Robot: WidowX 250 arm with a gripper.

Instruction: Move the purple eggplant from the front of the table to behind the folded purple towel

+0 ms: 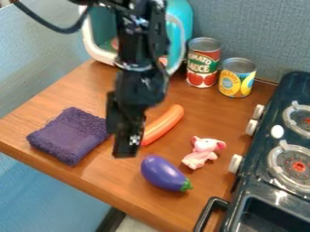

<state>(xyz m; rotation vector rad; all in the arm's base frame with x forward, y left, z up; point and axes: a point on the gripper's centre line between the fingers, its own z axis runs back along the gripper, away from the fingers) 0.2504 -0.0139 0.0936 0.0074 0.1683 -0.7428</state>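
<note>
Nearest me, the toy stove [243, 192] flanks the wooden counter's [224, 120] right edge, its knobs turned towards the counter, handy from there. Close to the counter's front edge, the eggplant [162, 173] lies on its side, as its rounded body would settle, beside a pink toy animal [203, 152]. Above the counter hangs the gripper [118, 142], its jaws apart with nothing between them, between the folded purple towel [70, 137] near the front-left edge and the orange sausage [165, 123]. Towards the back edge, the tomato sauce can [203, 63] and yellow-labelled can [237, 78] stand steadily on flat bases.
</note>
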